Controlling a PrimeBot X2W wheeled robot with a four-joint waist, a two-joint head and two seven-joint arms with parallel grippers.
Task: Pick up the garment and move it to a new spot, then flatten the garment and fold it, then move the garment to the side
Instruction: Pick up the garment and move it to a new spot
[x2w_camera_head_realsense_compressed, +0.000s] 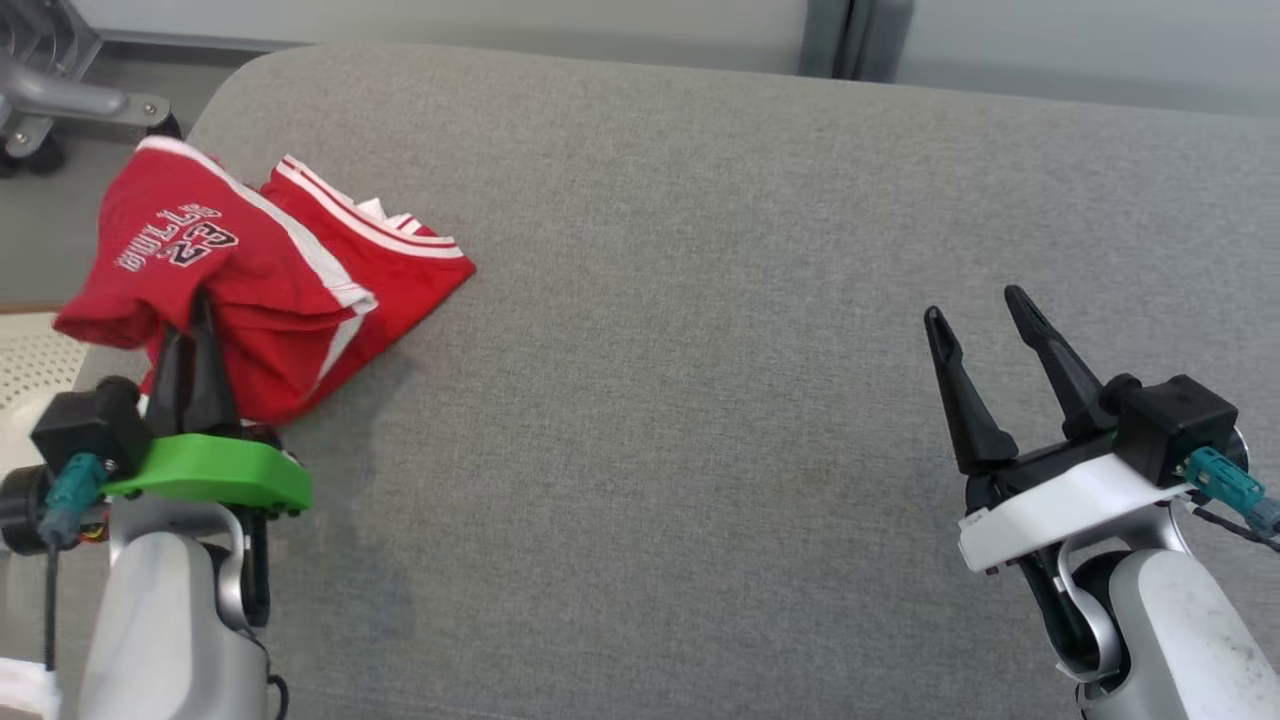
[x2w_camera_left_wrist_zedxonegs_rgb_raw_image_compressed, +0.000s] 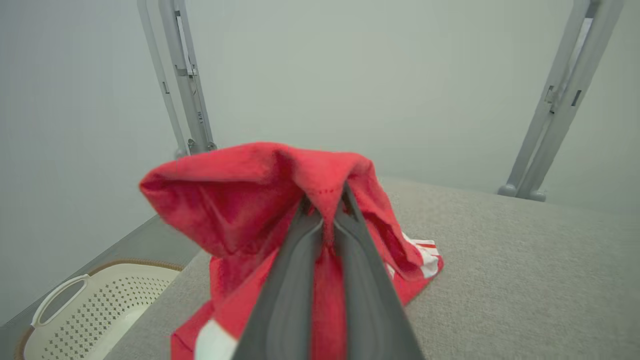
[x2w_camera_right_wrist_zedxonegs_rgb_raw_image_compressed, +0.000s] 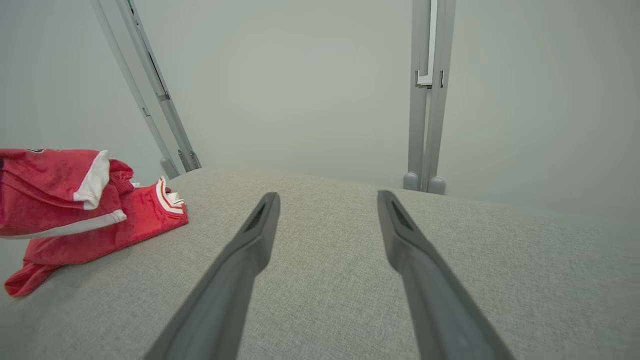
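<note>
The garment (x2w_camera_head_realsense_compressed: 250, 270) is a red basketball jersey with white trim and lettering, bunched at the far left of the grey padded table (x2w_camera_head_realsense_compressed: 700, 350). My left gripper (x2w_camera_head_realsense_compressed: 200, 315) is shut on a fold of its near edge, which is lifted off the surface. In the left wrist view the red garment (x2w_camera_left_wrist_zedxonegs_rgb_raw_image_compressed: 240, 200) drapes over my closed fingers (x2w_camera_left_wrist_zedxonegs_rgb_raw_image_compressed: 295, 280), pinched at the tips. My right gripper (x2w_camera_head_realsense_compressed: 985, 315) hovers open over bare cloth at the right, far from the jersey. The right wrist view shows the garment (x2w_camera_right_wrist_zedxonegs_rgb_raw_image_compressed: 75, 210) at the left, beyond my spread fingers (x2w_camera_right_wrist_zedxonegs_rgb_raw_image_compressed: 240, 265).
A white perforated basket (x2w_camera_left_wrist_zedxonegs_rgb_raw_image_compressed: 90, 310) sits below the table's left edge. Grey metal frame legs (x2w_camera_right_wrist_zedxonegs_rgb_raw_image_compressed: 425, 100) stand behind the table's far edge, and a wheeled stand (x2w_camera_head_realsense_compressed: 60, 100) is at the far left corner.
</note>
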